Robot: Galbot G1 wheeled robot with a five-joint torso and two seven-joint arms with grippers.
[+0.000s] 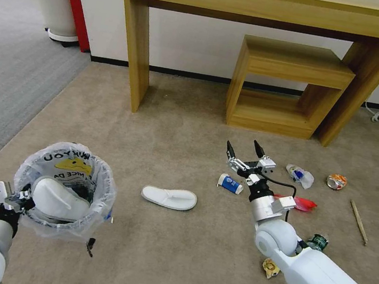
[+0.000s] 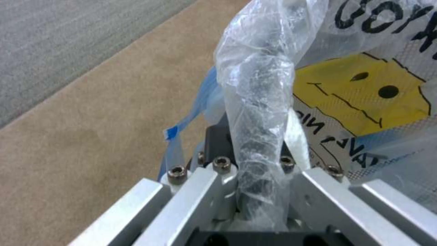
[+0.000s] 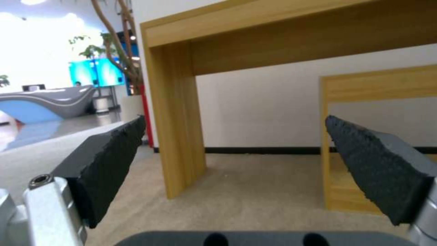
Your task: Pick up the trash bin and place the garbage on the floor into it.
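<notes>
Gripping trash bin (image 1: 67, 190) rim: left claw (image 1: 22, 199). Right claw (image 1: 245, 153) spread wide above paper cup (image 1: 231, 183).

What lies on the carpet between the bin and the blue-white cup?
In the head view, one white slipper lies on the beige carpet between the trash bin and the paper cup; otherwise bare.

Printed matter appears on the clear bag lining the trash bin (image 1: 66, 189), whose rim the left gripper (image 1: 22, 197) clamps. Black letters "NICE DA" run mirrored beneath a yellow face mark. A larger line above is partly legible, roughly "UOY". The blue-white paper cup (image 1: 230, 183), just beside the right gripper (image 1: 245, 151), carries unreadable print.
</notes>
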